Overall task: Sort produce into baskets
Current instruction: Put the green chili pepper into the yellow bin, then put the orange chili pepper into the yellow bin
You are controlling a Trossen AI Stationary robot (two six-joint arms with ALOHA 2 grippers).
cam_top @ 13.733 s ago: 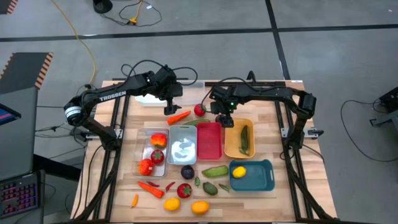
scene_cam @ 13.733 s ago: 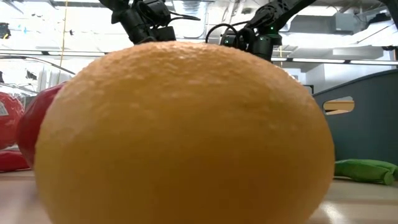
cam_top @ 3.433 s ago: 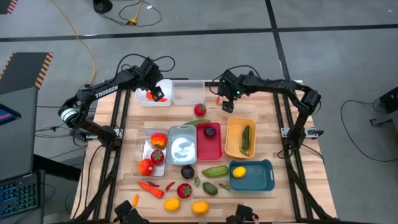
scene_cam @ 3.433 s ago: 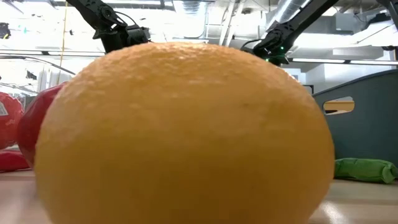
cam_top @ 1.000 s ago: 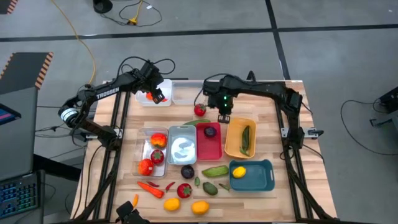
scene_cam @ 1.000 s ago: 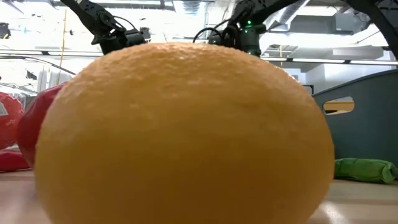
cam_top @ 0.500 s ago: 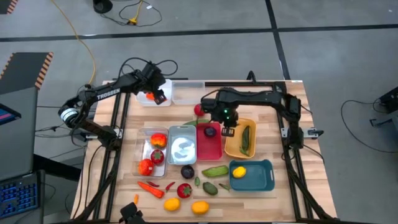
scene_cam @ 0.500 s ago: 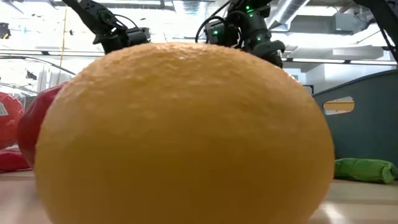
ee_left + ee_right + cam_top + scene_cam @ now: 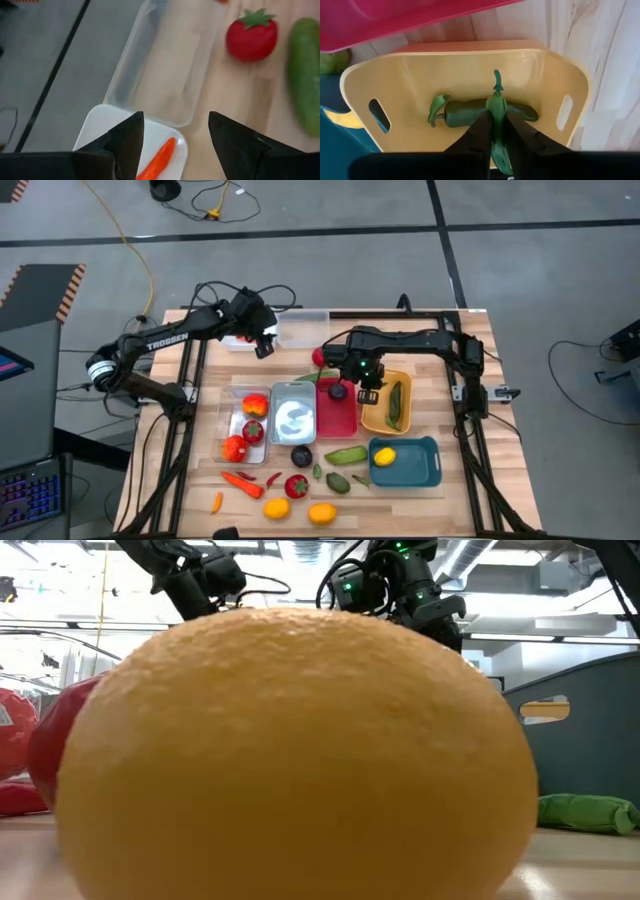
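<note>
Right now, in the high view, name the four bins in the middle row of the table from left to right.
Clear bin → silver bin → red bin → yellow bin.

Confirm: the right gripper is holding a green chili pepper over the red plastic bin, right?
Not quite. The right gripper does hold the green chili pepper, but over the yellow-orange plastic bin, where a dark green pepper already lies. The right wrist view shows it.
</note>
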